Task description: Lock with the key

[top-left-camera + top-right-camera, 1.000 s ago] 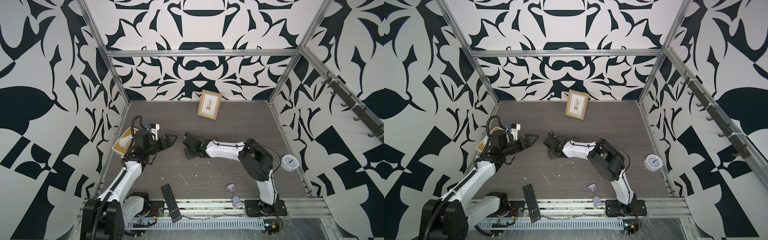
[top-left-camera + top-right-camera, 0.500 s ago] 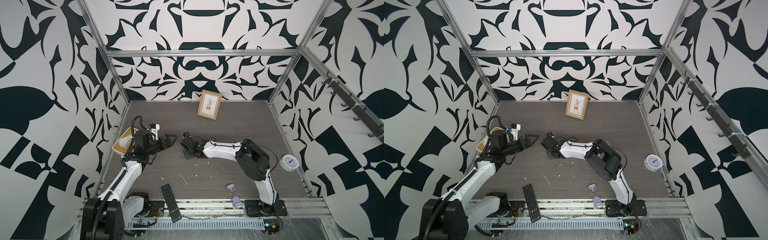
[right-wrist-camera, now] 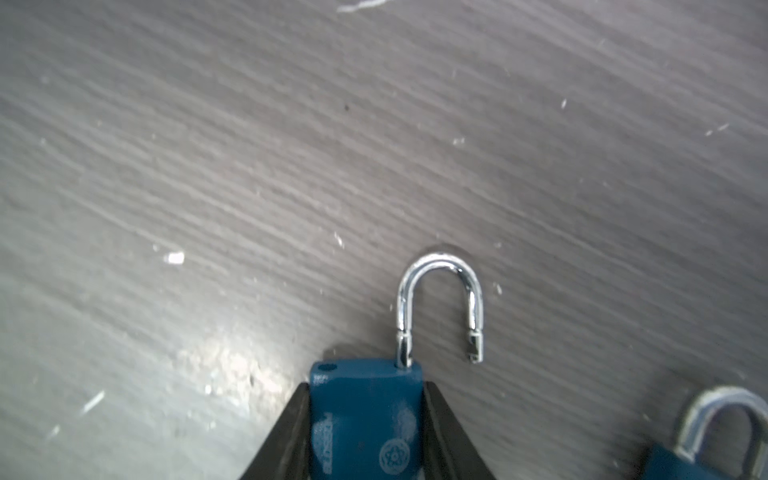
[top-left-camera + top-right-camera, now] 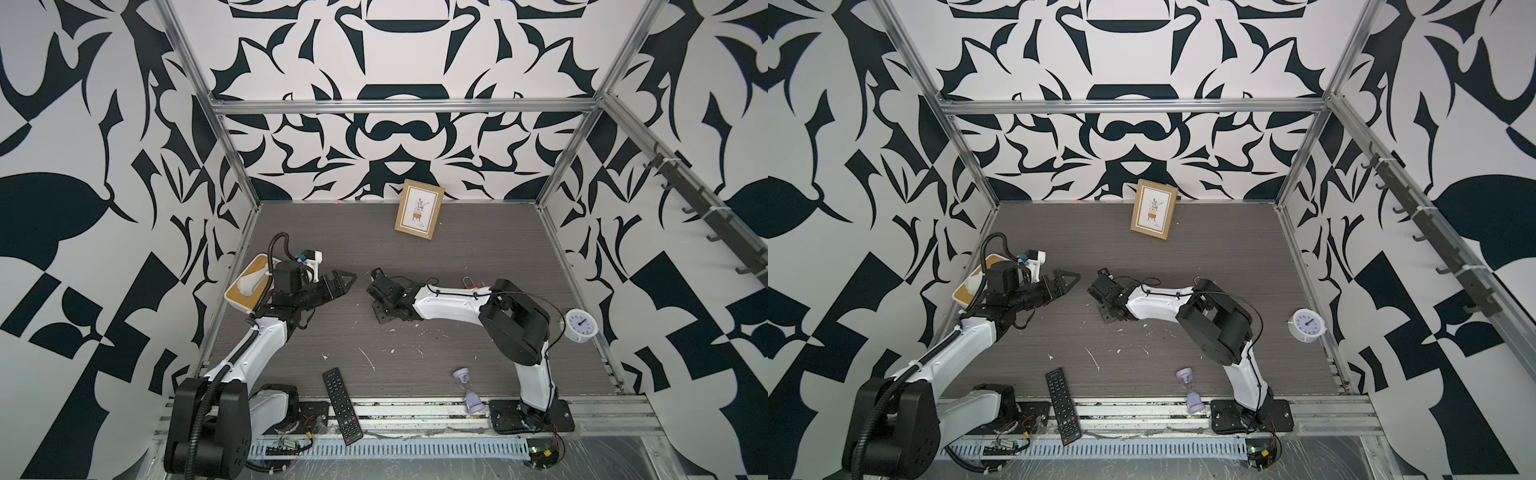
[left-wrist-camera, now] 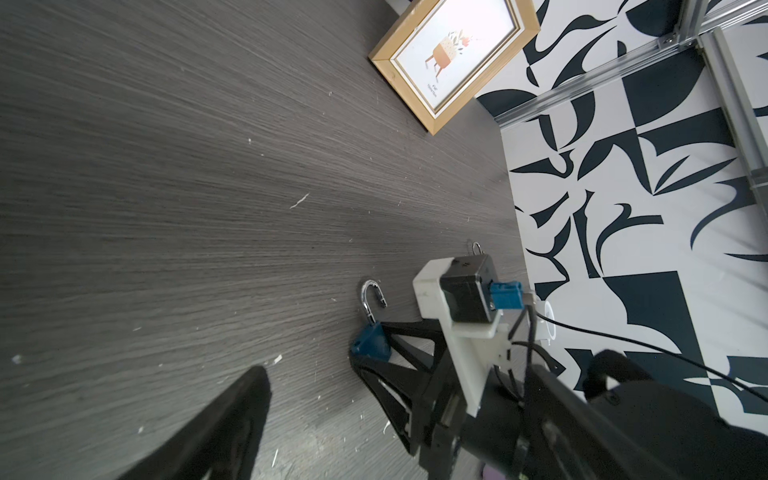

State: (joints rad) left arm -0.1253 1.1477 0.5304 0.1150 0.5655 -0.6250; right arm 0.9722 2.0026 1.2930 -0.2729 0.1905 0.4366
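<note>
I'm looking at a grey wood-grain table (image 4: 478,232) flecked with white scraps, boxed in by black-and-white patterned walls (image 4: 104,166) on aluminium rails. Mid-frame in both top views, my right gripper (image 3: 367,388) pinches the blue padlock (image 3: 361,432) by its sides, down at the tabletop, with its shackle (image 3: 440,291) sprung open. Left of centre, my left gripper (image 4: 347,284) hangs empty, jaws wide. A second padlock (image 3: 706,453) lies just beside the held one. The held lock's raised lettering and round emblem are too blurred to read, and so is the print in the picture frame (image 4: 419,215) at upper centre.
</note>
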